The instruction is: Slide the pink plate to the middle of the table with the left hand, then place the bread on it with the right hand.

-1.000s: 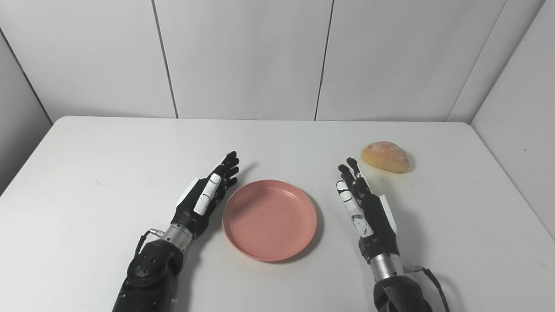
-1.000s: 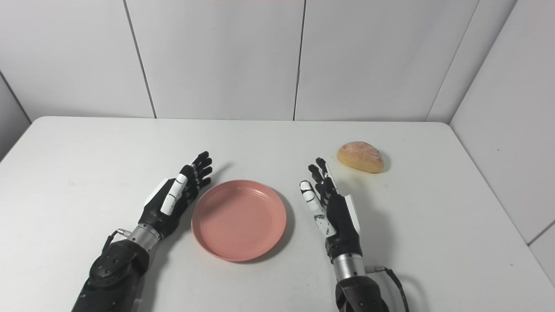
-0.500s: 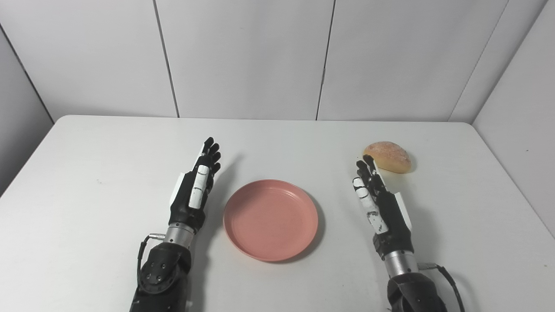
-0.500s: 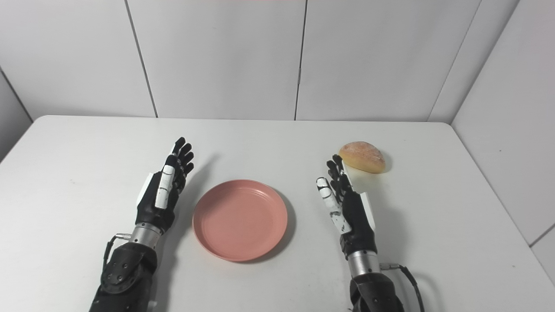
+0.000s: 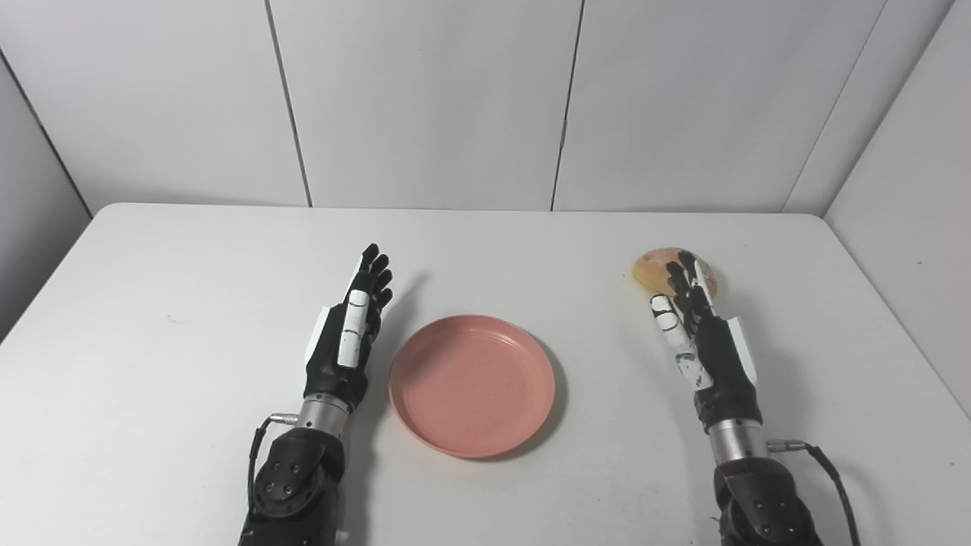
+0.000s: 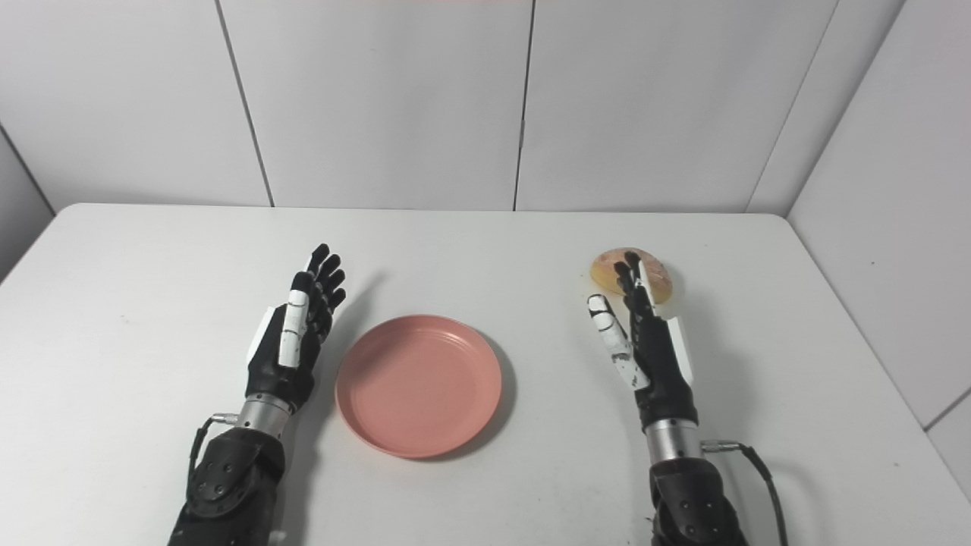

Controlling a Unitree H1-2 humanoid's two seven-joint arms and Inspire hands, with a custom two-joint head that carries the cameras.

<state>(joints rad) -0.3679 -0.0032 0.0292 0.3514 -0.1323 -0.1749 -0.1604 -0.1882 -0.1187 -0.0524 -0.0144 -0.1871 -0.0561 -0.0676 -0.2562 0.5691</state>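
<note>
The pink plate (image 5: pixel 472 383) lies flat near the middle of the white table (image 5: pixel 152 303), empty. My left hand (image 5: pixel 345 341) is open with fingers straight, just left of the plate and apart from it. The bread (image 5: pixel 654 267), a golden bun, sits at the right rear. My right hand (image 5: pixel 702 341) is open with fingers straight, its fingertips (image 5: pixel 686 269) reaching over the bread and hiding part of it. It also shows in the right eye view (image 6: pixel 652 349), with the bread (image 6: pixel 607 267) behind the fingers.
White wall panels (image 5: pixel 425 98) stand behind the table and along its right side. The table's right edge (image 5: pixel 887 303) is close to the bread.
My right hand has moved right and forward from beside the plate until its fingertips overlap the bread. My left hand has drawn back from the plate's rim and straightened. The plate has stayed put.
</note>
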